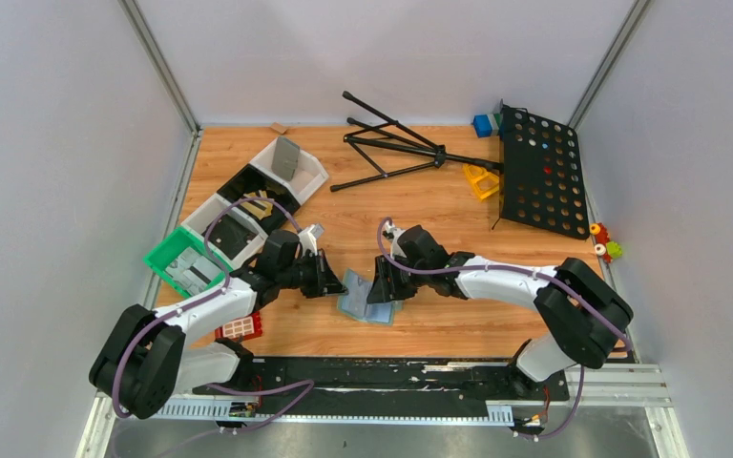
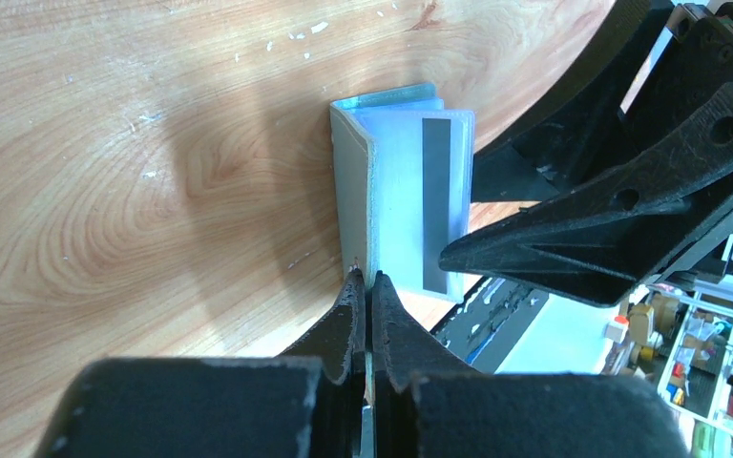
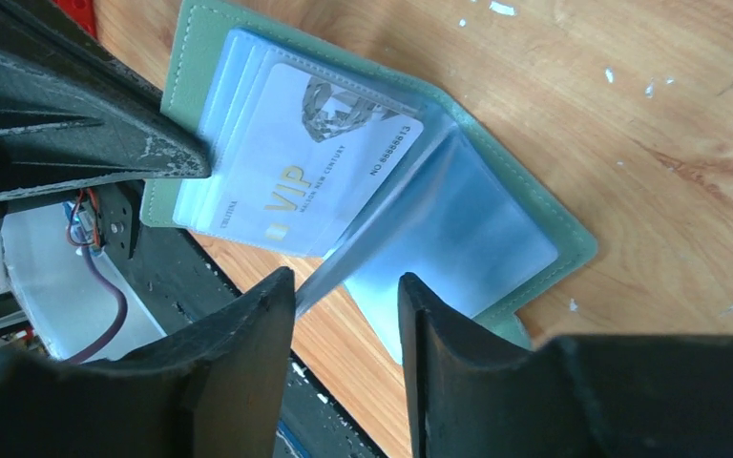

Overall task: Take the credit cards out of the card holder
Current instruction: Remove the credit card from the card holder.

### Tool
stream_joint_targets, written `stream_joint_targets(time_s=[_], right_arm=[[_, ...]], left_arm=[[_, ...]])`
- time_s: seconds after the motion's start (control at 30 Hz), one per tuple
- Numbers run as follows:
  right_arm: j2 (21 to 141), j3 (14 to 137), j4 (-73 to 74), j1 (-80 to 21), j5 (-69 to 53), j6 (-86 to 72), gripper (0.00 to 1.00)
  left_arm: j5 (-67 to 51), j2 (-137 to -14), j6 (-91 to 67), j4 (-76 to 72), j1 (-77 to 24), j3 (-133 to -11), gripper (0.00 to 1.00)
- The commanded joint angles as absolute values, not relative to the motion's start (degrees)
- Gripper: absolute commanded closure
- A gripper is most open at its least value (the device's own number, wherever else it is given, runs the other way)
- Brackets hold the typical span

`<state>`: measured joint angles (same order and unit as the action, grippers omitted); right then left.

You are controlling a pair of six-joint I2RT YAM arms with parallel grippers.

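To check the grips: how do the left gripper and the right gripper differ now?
The left gripper is shut; the right gripper has its jaws apart. The left gripper's tips meet at the card holder's cover edge; the right gripper straddles a clear pocket sleeve. Both are at the same card holder.

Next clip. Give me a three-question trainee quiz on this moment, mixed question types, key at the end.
1. True or false: the left gripper is shut on the cover edge of the card holder.
2. What stands between the open fingers of the right gripper? A) a clear sleeve B) a green tray C) a red block
3. Fill in: the gold word on the visible card reads ___.
Key: 1 true; 2 A; 3 VIP.
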<state>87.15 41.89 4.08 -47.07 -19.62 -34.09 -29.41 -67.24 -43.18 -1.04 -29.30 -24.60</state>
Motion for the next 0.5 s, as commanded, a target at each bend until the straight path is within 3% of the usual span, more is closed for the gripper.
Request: stream_joint_targets(time_s=[0.0, 0.17, 0.33, 0.47], right_arm=[[85.32, 40.75, 5.51, -46.30, -18.58, -33.26, 0.63], [84.55, 39.19, 4.97, -45.55, -19.56, -33.33, 0.81], [85.26, 38.75, 3.97, -45.27, -20.26, -33.08, 0.96], [86.15, 38.98, 3.08, -45.18, -21.18, -33.04, 0.99]], left_arm=[[-29.99, -65.93, -42.21, -1.05, -29.71, -26.54, 1.00], [-29.84, -66.33, -42.23, -1.27, -29.71, -26.48, 0.99], [-30.07, -67.83, -42.28, -2.20, -29.71, -25.99, 0.76], [-30.30, -69.23, -41.95, -2.94, -29.77, -25.59, 0.54]])
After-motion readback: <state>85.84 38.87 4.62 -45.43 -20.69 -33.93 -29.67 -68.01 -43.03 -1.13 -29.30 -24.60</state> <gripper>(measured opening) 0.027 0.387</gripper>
